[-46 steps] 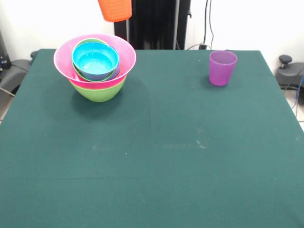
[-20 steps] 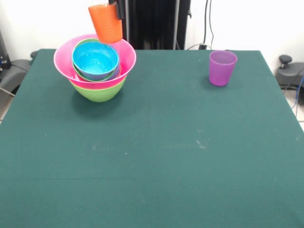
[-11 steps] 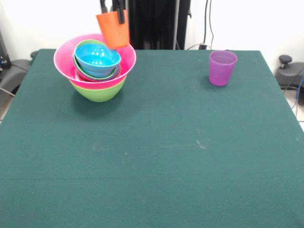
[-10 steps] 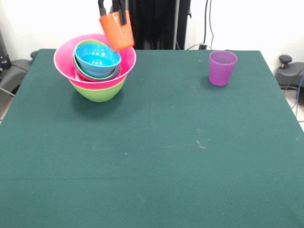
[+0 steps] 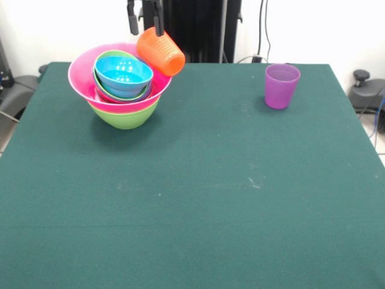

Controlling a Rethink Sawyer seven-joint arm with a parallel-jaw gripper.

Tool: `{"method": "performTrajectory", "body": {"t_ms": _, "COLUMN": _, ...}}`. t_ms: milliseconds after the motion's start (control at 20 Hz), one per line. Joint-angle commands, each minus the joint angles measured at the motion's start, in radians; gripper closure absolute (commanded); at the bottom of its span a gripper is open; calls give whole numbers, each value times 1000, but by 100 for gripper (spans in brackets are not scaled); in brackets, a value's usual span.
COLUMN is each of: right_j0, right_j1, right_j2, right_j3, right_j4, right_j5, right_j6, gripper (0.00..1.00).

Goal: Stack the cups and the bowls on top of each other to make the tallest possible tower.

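Note:
The tower stands at the table's back left: a lime green bowl (image 5: 124,117) at the base, a huge pink bowl (image 5: 78,75) in it, and smaller green and cyan bowls (image 5: 123,73) nested inside, tilted. The orange cup (image 5: 161,52) lies tipped on its side across the pink bowl's right rim, with its mouth pointing up and left. My gripper (image 5: 144,24) hangs just above it, open, with nothing between its fingers. The right finger (image 5: 158,24) ends close to the cup's mouth. The purple cup (image 5: 281,86) stands upright at the back right.
The green table cloth (image 5: 192,192) covers the table, which ends behind the tower and near the purple cup. A black column (image 5: 195,30) and cables stand behind the far edge.
The orange cup came down over the tower, tilted while held, and now lies on its side on the pink bowl's rim. The inner bowls shifted and tilted. The gripper let go.

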Motion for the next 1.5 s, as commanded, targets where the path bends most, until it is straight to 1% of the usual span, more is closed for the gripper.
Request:
{"method": "performTrajectory", "body": {"t_ms": 50, "right_j0": 23, "right_j1": 32, "right_j2": 31, "right_j3": -36, "right_j4": -45, "right_j5": 31, "right_j6": 1, "gripper": 0}}
{"method": "performTrajectory", "body": {"t_ms": 200, "right_j0": 26, "right_j1": 28, "right_j2": 42, "right_j3": -69, "right_j4": -35, "right_j5": 75, "right_j6": -21, "gripper": 0}}
{"method": "performTrajectory", "body": {"t_ms": 250, "right_j0": 39, "right_j1": 15, "right_j2": 42, "right_j3": -86, "right_j4": -29, "right_j5": 93, "right_j6": -25, "gripper": 0}}
{"method": "performTrajectory", "body": {"t_ms": 350, "right_j0": 52, "right_j1": -8, "right_j2": 77, "right_j3": -120, "right_j4": 3, "right_j5": 135, "right_j6": -40, "gripper": 0}}
{"method": "performTrajectory", "body": {"t_ms": 500, "right_j0": 71, "right_j1": -57, "right_j2": 140, "right_j3": -191, "right_j4": 54, "right_j5": 245, "right_j6": -90, "gripper": 0}}
{"method": "performTrajectory", "body": {"t_ms": 600, "right_j0": 83, "right_j1": -66, "right_j2": 162, "right_j3": -237, "right_j4": 77, "right_j5": 317, "right_j6": -108, "gripper": 0}}
{"method": "performTrajectory", "body": {"t_ms": 700, "right_j0": 88, "right_j1": -69, "right_j2": 171, "right_j3": -262, "right_j4": 93, "right_j5": 371, "right_j6": -111, "gripper": 0}}
{"method": "performTrajectory", "body": {"t_ms": 800, "right_j0": 94, "right_j1": -76, "right_j2": 170, "right_j3": -265, "right_j4": 101, "right_j5": 393, "right_j6": -100, "gripper": 0}}
{"method": "performTrajectory", "body": {"t_ms": 1000, "right_j0": 87, "right_j1": -79, "right_j2": 175, "right_j3": -252, "right_j4": 107, "right_j5": 394, "right_j6": -80, "gripper": 0}}
{"method": "performTrajectory", "body": {"t_ms": 1350, "right_j0": 72, "right_j1": -32, "right_j2": 184, "right_j3": -269, "right_j4": 86, "right_j5": 382, "right_j6": -80, "gripper": 0}}
{"method": "performTrajectory", "body": {"t_ms": 1500, "right_j0": 70, "right_j1": -9, "right_j2": 186, "right_j3": -293, "right_j4": 77, "right_j5": 387, "right_j6": -89, "gripper": 0}}
